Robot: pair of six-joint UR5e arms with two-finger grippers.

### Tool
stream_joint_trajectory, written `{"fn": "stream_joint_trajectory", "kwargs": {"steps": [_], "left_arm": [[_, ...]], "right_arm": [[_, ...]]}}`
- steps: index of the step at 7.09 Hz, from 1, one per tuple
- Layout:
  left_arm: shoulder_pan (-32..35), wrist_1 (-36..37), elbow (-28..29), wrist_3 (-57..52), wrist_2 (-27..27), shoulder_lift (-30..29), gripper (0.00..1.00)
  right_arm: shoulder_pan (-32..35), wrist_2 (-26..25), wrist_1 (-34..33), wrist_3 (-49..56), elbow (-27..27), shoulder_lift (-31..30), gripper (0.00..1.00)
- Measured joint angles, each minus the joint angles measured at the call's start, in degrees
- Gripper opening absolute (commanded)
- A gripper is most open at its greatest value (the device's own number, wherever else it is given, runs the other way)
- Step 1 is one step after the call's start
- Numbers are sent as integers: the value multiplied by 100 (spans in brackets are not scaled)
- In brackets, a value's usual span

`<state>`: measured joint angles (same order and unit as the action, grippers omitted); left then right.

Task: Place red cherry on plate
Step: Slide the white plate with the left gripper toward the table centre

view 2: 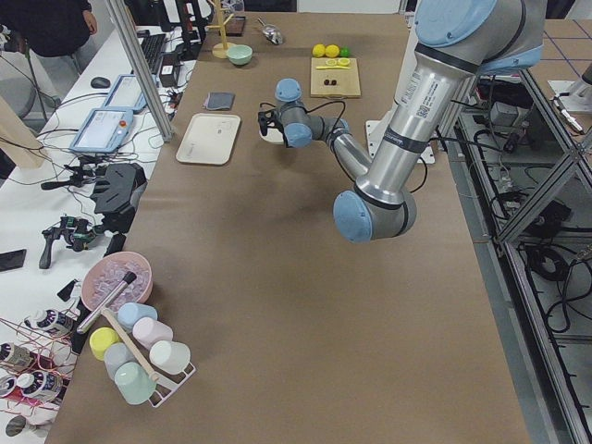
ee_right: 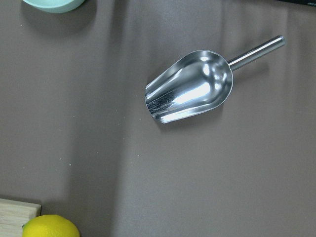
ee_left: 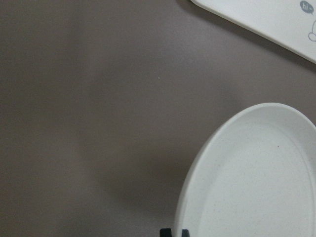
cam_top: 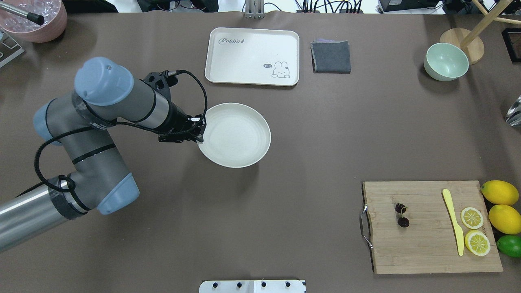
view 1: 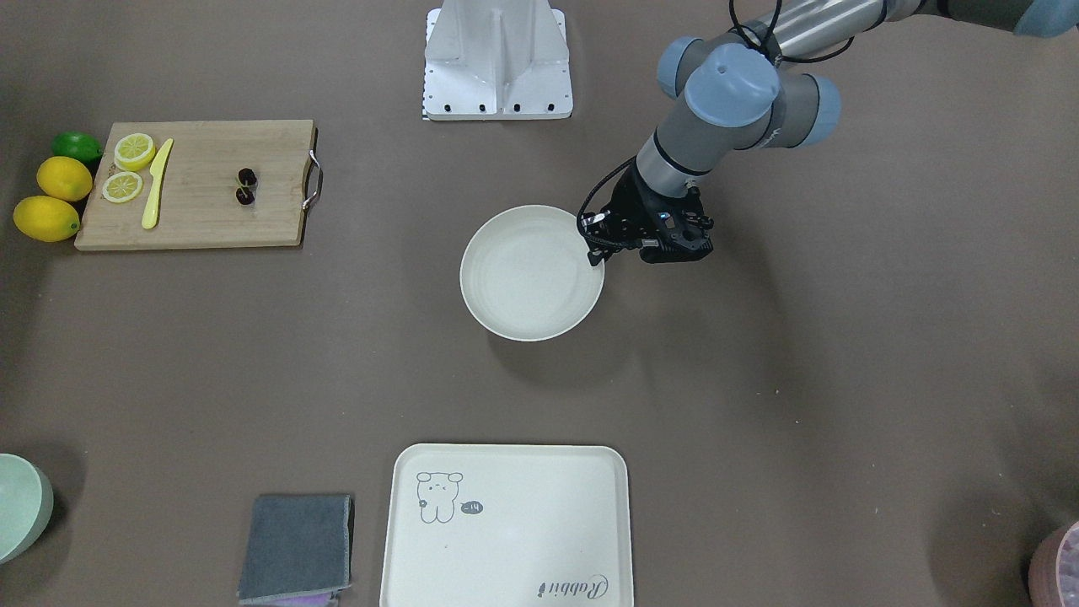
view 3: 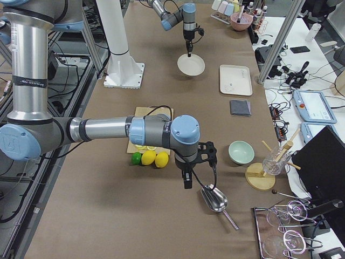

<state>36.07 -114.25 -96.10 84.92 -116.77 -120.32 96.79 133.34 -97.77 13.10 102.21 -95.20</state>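
The red cherry (cam_top: 401, 215), a tiny dark pair on a short stem, lies on the wooden cutting board (cam_top: 427, 248) at the near right; it also shows as the cherry (view 1: 245, 185) in the front view. The cream plate (cam_top: 240, 136) is held in the air above mid-table. My left gripper (cam_top: 200, 137) points down at the plate's left rim, its fingertips (ee_left: 165, 232) close together with the rim (ee_left: 197, 163) between them. My right gripper (view 3: 187, 181) shows only in the right side view, hovering off the board's end beside the lemons; it is wide open.
A rabbit tray (cam_top: 252, 57), a grey cloth (cam_top: 331, 57) and a mint bowl (cam_top: 445, 62) stand at the far side. Lemon slices (cam_top: 472, 217), a yellow knife (cam_top: 453, 219), lemons (cam_top: 500, 192) and a lime (cam_top: 509, 245) are by the board. A metal scoop (ee_right: 190, 91) lies under the right wrist.
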Motion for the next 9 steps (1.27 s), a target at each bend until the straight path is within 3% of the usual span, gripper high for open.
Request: {"fn": "stream_joint_trajectory", "kwargs": {"steps": [4,5,6,7,9], "left_arm": [[-269,-541,481,52,372,-41,0],[-337,-762,599,54,511,-32,12],[-370,-858,642,55,570,-30,66],[-383,-896,656,46,592,-29,97],[-389,-935,658,25,601,-36,98]], "right_arm": [[69,7,3,0,3,-31,100],[88,8,6,2,31,-75,100],[97,8,9,6,74,-129,100],[106,8,11,6,102,-170,100],[131,8,12,5,120,-194,100]]}}
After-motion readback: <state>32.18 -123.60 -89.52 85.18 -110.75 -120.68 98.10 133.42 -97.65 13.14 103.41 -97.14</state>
